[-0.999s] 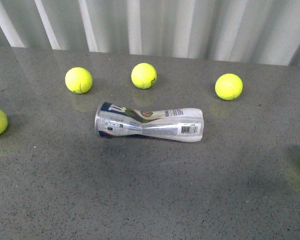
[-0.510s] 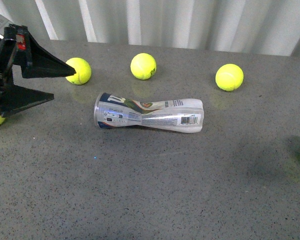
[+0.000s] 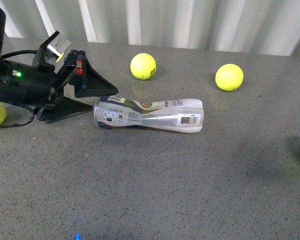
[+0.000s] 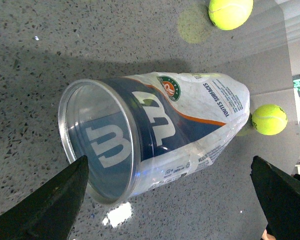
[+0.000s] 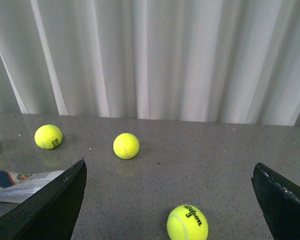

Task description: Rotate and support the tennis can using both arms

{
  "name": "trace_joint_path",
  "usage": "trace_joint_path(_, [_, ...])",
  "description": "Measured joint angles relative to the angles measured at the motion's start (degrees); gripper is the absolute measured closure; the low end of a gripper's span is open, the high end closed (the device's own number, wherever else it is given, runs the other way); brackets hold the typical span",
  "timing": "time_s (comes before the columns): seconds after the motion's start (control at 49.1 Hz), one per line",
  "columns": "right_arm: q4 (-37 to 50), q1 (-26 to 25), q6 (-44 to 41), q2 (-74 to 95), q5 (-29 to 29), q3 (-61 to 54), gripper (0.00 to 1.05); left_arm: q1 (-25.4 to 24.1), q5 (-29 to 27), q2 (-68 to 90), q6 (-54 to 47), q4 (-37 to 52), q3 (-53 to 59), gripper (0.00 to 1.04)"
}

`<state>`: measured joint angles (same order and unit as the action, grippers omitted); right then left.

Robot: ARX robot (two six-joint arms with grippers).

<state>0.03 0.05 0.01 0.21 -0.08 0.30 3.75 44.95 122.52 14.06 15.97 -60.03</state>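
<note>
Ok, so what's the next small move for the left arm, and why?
Probably ease the left gripper forward slightly, then close on the tennis can: it lies on its side, and the open jaws straddle its rimmed end without gripping yet.

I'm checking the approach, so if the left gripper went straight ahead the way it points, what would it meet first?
The tennis can, at its silver-rimmed open end, which lies right at the open left gripper; whether they touch is unclear.

Shows blue-and-white label, white W, orange stripe and black barcode on clear tennis can (image 3: pixel 149 116). Sets yellow-green tennis balls (image 3: pixel 143 66) against speckled grey table (image 3: pixel 165 190).
</note>
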Motion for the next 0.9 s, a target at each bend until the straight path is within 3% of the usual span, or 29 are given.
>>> trace_joint_path(0.245, [0.0, 0.0, 0.0, 0.0, 0.0, 0.0, 0.07, 4.8, 0.0, 1.8, 4.7, 5.1, 0.1, 0.08])
trace_joint_path(0.448, [0.0, 0.0, 0.0, 0.0, 0.0, 0.0, 0.07, 7.3, 0.1, 1.8, 9.1, 7.8, 1.7, 0.4])
trace_joint_path(0.55, [0.0, 0.0, 0.0, 0.0, 0.0, 0.0, 0.07, 8.8, 0.0, 0.9, 12.2, 8.1, 3.5, 0.65])
trace_joint_path(0.632, [0.0, 0.0, 0.0, 0.0, 0.0, 0.0, 0.07, 9.5, 0.1, -0.9, 13.3, 6.6, 4.6, 0.79])
trace_joint_path(0.795, [0.0, 0.0, 0.0, 0.0, 0.0, 0.0, 0.07, 10.3, 0.2, -7.7, 11.6, -1.1, 5.2, 1.01])
trace_joint_path(0.897, [0.0, 0.0, 0.0, 0.0, 0.0, 0.0, 0.07, 11.0, -2.0, -14.1, 7.3, -11.0, 3.1, 1.01])
